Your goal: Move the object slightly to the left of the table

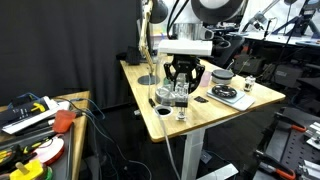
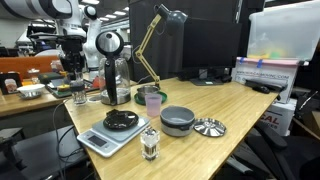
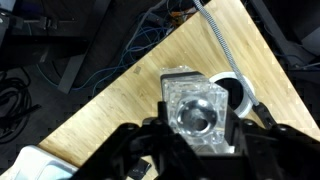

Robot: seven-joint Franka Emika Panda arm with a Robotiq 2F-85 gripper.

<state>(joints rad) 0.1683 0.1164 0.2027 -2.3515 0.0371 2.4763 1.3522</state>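
The small clear glass cup (image 3: 197, 112) sits between my gripper's (image 3: 200, 128) black fingers in the wrist view, with a finger pressed against each side. In an exterior view the gripper (image 1: 180, 92) points straight down over the cup (image 1: 181, 107) near the front corner of the light wooden table (image 1: 205, 118). I cannot tell whether the cup rests on the top or hangs just above it. In an exterior view the gripper (image 2: 77, 92) is far off at the table's (image 2: 240, 110) far end, and the cup can be made out there below it.
A round cable hole (image 3: 238, 96) lies right beside the cup. A large glass pot (image 1: 161, 93) stands next to the gripper. A scale with a bowl (image 2: 112, 132), a second small glass (image 2: 150, 145), a pink cup (image 2: 152, 100), a grey tin (image 2: 177, 120) and a desk lamp (image 2: 160, 30) are also on the table.
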